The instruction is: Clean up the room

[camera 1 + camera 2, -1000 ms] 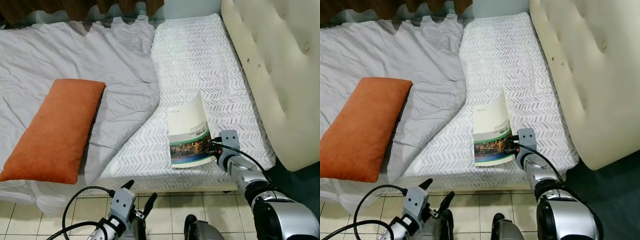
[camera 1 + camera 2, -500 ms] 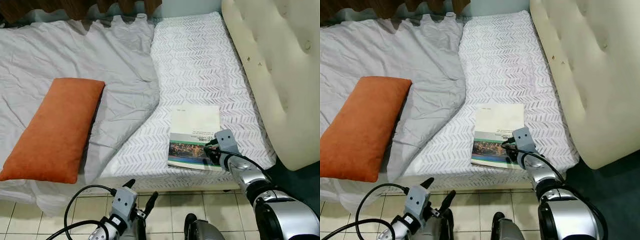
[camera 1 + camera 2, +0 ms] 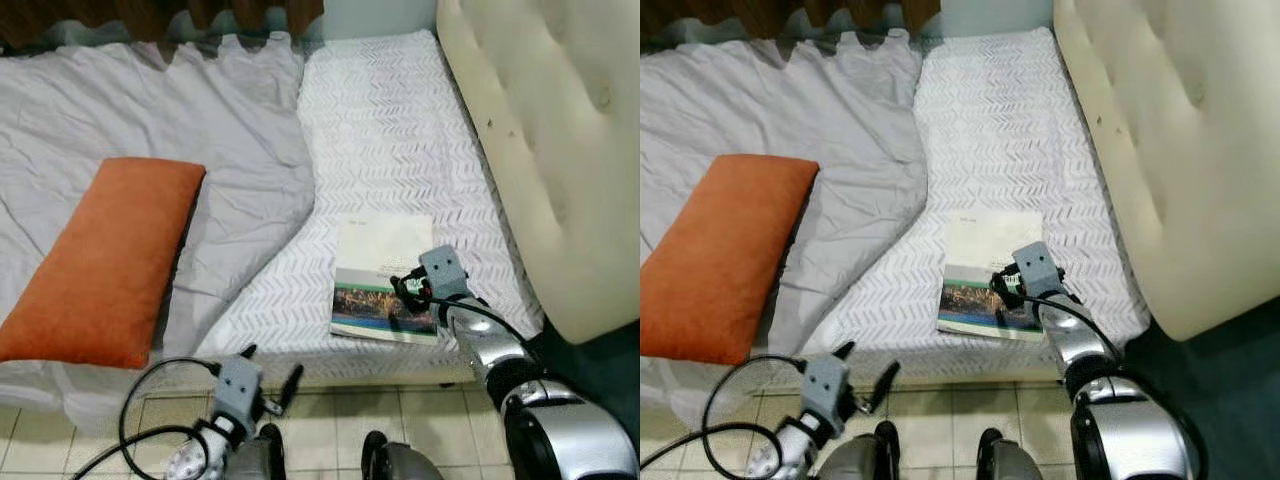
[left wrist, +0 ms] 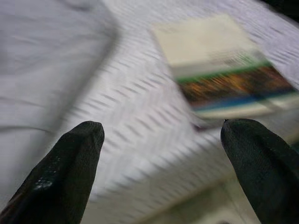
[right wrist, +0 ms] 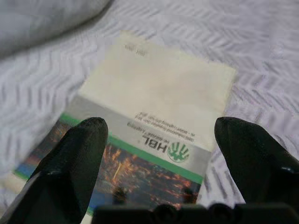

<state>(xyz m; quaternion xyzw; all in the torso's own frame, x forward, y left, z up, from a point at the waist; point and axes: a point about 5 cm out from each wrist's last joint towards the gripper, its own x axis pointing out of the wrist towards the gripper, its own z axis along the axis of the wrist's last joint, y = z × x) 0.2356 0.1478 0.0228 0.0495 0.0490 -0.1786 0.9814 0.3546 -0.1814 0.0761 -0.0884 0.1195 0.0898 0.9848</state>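
Note:
A book point(image 3: 383, 262) with a cream and green cover lies flat on the patterned sheet point(image 3: 390, 130), close to the bed's front edge. My right gripper point(image 3: 408, 300) hovers over the book's near right part, open. In the right wrist view its two black fingers point(image 5: 70, 163) stand spread apart above the cover point(image 5: 154, 102), with nothing between them. My left gripper point(image 3: 268, 368) hangs low in front of the bed above the floor, open. In the left wrist view the book point(image 4: 219, 70) lies blurred beyond its fingers point(image 4: 60, 172).
An orange pillow point(image 3: 100, 260) rests on the rumpled grey duvet point(image 3: 180, 120) at the left. A cream tufted headboard point(image 3: 550, 150) rises along the right side. Tiled floor point(image 3: 330, 420) runs below the mattress edge. Dark curtains point(image 3: 150, 15) hang behind the bed.
The book, propped up on edge at my right gripper a second ago, now lies flat on the sheet. The right gripper has shifted slightly over the cover. The camera moved a little.

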